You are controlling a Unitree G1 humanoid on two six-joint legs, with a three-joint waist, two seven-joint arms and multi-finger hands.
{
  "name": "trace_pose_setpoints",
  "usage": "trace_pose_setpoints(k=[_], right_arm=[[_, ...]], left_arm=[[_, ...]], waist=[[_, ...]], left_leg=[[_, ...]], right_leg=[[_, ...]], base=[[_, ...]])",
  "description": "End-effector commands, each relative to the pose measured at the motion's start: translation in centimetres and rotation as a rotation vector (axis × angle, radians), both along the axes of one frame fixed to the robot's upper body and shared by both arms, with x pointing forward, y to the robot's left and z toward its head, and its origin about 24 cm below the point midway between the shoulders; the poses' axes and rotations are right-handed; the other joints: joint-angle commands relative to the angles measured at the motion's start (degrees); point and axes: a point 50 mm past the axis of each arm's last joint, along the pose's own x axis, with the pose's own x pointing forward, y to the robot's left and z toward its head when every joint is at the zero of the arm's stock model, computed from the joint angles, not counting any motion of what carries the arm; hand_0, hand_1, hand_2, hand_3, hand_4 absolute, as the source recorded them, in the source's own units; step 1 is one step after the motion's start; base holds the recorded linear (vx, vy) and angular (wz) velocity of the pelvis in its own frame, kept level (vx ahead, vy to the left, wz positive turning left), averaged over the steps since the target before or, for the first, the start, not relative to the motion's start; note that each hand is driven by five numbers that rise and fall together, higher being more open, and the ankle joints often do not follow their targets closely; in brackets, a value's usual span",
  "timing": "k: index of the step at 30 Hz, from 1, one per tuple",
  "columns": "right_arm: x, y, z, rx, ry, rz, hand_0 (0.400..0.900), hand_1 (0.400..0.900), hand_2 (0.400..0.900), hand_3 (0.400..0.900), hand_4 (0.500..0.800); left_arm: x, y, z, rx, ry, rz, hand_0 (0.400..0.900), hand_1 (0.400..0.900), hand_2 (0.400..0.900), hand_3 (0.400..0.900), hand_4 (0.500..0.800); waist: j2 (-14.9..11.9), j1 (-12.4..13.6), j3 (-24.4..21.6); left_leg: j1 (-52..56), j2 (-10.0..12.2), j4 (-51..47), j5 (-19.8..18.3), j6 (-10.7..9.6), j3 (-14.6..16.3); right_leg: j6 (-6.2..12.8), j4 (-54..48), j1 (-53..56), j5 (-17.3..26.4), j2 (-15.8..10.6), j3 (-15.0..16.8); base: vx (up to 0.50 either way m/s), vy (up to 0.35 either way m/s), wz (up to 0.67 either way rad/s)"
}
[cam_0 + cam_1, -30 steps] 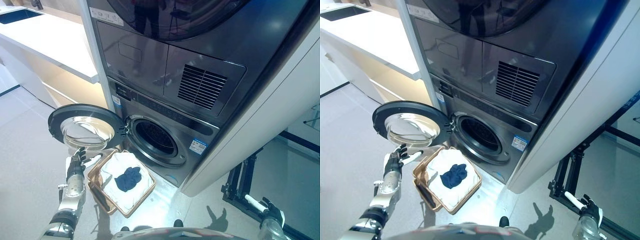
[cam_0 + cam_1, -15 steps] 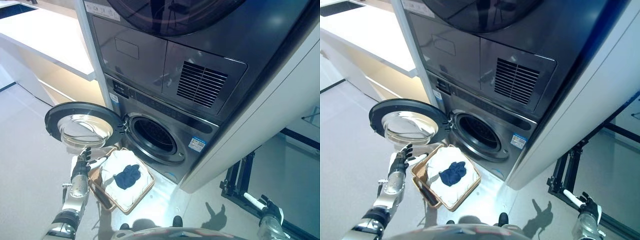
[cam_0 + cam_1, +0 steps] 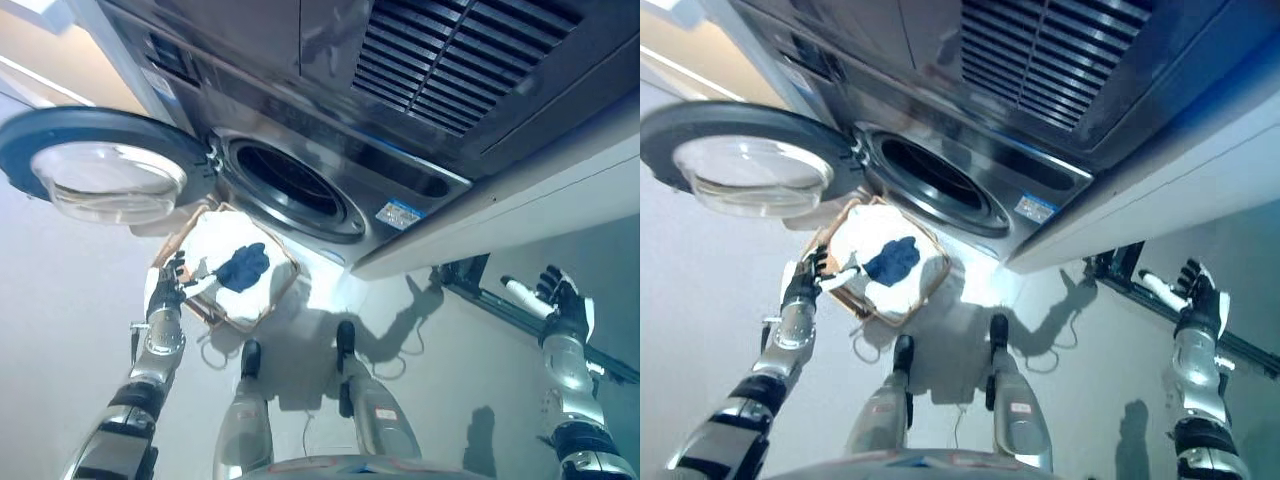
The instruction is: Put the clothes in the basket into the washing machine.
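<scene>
A wicker basket (image 3: 271, 299) stands on the floor in front of the washing machine's round drum opening (image 3: 292, 184). White cloth (image 3: 212, 240) fills the basket, and a dark blue garment (image 3: 243, 267) lies on top of it. The machine's door (image 3: 95, 165) is swung open to the left. My left hand (image 3: 173, 283) is at the basket's left rim, fingers relaxed, holding nothing. Far to the right my right hand (image 3: 1196, 291) is held up with its fingers spread, empty.
A second machine with a vent grille (image 3: 460, 55) is stacked above the washer. A black metal frame (image 3: 470, 285) stands on the floor at the right, close to my right hand. Grey floor stretches to the left of the basket.
The whole picture has shifted as the camera tipped downward. My left hand has come up against the basket's left rim. My right hand shows higher and more fully.
</scene>
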Motion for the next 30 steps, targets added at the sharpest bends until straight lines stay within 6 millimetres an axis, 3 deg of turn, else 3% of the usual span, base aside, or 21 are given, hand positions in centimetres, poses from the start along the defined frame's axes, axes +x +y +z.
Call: trace_pose_setpoints(k=[1,7,16,20,30], right_arm=[[-0.1,-3.4,7.0,-0.213,-0.236,-0.085,0.9,0.9,0.9,0.9,0.8],[0.2,-3.6,10.9,-0.28,-0.402,-0.118,0.9,0.9,0.9,0.9,0.8],[0.2,-2.2,15.6,-0.366,-0.632,-0.112,0.9,0.9,0.9,0.9,0.8],[-0.9,-1.9,16.4,-0.401,-0.696,-0.133,0.9,0.9,0.9,0.9,0.8],[-1.7,-1.6,17.4,-0.389,-0.812,-0.202,0.9,0.9,0.9,0.9,0.8]], left_arm=[[2.2,0.4,3.3,0.101,-0.147,-0.007,0.9,0.9,0.9,0.9,0.8],[4.5,-0.6,5.2,0.179,-0.178,-0.022,0.9,0.9,0.9,0.9,0.8],[6.7,0.6,9.0,0.284,-0.245,0.048,0.9,0.9,0.9,0.9,0.8],[7.3,1.2,10.8,0.34,-0.286,0.076,0.9,0.9,0.9,0.9,0.8],[8.8,2.1,15.2,0.397,-0.37,0.151,0.9,0.9,0.9,0.9,0.8]], waist=[[-0.56,-0.93,-0.69],[0.16,-2.67,1.37],[-0.42,-5.66,4.14],[-0.23,-6.77,4.41],[0.98,-8.8,4.34]], left_leg=[[-6.26,-4.08,4.16,-0.71,7.15,0.96],[-12.58,-4.46,5.41,-0.19,7.22,0.1],[-24.41,-5.4,13.51,-2.73,7.68,1.45],[-30.54,-5.47,18.09,-4.76,8.03,1.57],[-42.79,-5.21,22.19,-5.62,8.0,1.37]], right_leg=[[0.65,7.74,-5.85,-1.12,1.93,1.08],[0.8,8.91,-11.9,-0.56,1.4,0.68],[1.16,11.12,-22.73,0.93,1.76,2.73],[1.28,14.08,-28.55,0.46,2.14,3.24],[1.64,16.36,-40.64,0.49,1.54,3.1]], base=[[-0.09,0.015,0.05],[-0.08,0.014,0.05],[-0.07,0.025,-0.11],[-0.05,0.013,-0.02],[-0.04,0.007,0.0]])
